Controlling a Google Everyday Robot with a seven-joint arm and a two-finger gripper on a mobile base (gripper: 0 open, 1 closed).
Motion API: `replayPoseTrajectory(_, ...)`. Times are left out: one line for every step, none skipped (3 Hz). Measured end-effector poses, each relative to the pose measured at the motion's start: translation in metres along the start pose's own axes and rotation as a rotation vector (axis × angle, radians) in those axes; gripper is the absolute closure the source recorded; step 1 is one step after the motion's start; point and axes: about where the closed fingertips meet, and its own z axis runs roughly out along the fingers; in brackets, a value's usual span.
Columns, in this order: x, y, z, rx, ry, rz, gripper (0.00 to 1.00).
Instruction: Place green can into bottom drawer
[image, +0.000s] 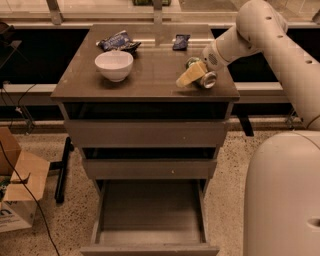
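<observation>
The green can (207, 79) lies on its side near the right front corner of the cabinet top (150, 75), its silver end facing the front right. My gripper (191, 74) reaches in from the right and sits right at the can, its yellowish tip covering the can's left side. The bottom drawer (150, 212) is pulled out below, and its tray holds nothing.
A white bowl (114, 65) stands on the left of the top. Blue snack packets lie at the back, one on the left (117, 41) and one in the middle (180, 41). The two upper drawers are slightly ajar. A cardboard box (17, 192) sits on the floor at left. My white base (282, 195) fills the lower right.
</observation>
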Motion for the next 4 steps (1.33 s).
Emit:
replayPoseTrajectory(-0.007, 0.005, 0.001, 0.018, 0.038, -0.049, 0.41)
replayPoseTrajectory(-0.015, 0.015, -0.002, 0.024, 0.054, -0.108, 0.72)
replayPoseTrajectory(-0.029, 0.034, -0.010, 0.019, 0.040, -0.191, 0.95)
replayPoseTrajectory(-0.050, 0.067, -0.021, 0.019, 0.015, -0.305, 1.00)
